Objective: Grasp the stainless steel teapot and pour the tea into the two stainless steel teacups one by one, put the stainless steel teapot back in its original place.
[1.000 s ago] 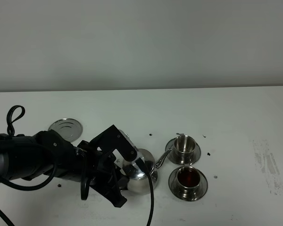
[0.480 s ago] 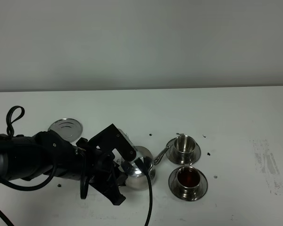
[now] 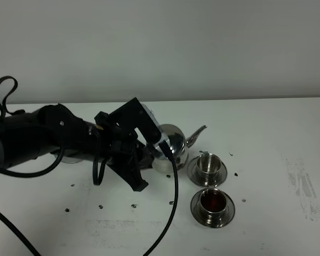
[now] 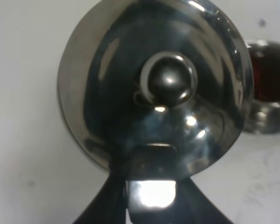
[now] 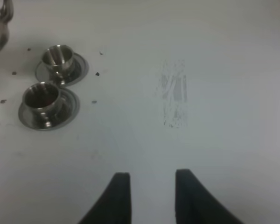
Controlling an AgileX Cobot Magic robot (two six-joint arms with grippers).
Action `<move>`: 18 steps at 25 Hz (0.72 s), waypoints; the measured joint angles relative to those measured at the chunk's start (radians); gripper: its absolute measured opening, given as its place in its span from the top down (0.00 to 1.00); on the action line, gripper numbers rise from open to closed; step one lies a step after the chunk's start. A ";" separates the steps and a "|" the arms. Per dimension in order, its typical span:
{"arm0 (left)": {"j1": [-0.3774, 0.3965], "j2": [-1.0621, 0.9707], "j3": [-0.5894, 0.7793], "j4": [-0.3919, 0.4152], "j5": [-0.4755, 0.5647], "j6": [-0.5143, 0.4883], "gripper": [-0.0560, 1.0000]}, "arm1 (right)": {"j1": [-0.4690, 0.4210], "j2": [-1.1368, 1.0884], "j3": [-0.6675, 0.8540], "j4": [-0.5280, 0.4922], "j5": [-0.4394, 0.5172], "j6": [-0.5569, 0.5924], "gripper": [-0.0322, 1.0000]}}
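- Small dark specks [image 3: 101, 206] are scattered on the white tabletop [image 3: 266, 133], and a scuffed patch [image 3: 301, 186] is seen far on the right side.
- A black cable [image 3: 174, 202] hangs from the left arm and crosses in front of the tabletop; the arm itself covers the area behind it.
- The stainless steel teapot [image 3: 172, 143] is grasped at its handle by the left hand [image 3: 156, 148], roughly upright, with the spout pointing toward the cups. Its base is off the tabletop.
- The far teacup [image 3: 207, 163] stands on its saucer just beside the teapot; its inside looks pale grey. The near teacup [image 3: 212, 201] is filled with dark red tea.
- In the left wrist view the lid and its knob [image 4: 170, 84] are shown from above, with the dark fingers [image 4: 105, 200] closed on the handle; the handle is hidden in the high view.
- The right hand [image 5: 151, 196] is seen only in its own wrist view: released, holding nothing, well apart from both cups.
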 joint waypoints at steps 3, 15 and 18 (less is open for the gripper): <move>0.014 0.047 -0.103 0.067 0.065 -0.028 0.72 | 0.000 0.000 0.000 0.000 0.000 0.001 0.75; 0.022 0.301 -0.483 0.372 0.278 -0.049 0.72 | 0.000 0.000 0.000 0.000 0.000 0.000 0.75; 0.021 0.324 -0.502 0.420 0.283 -0.019 0.72 | 0.000 0.000 0.000 0.000 0.000 0.000 0.75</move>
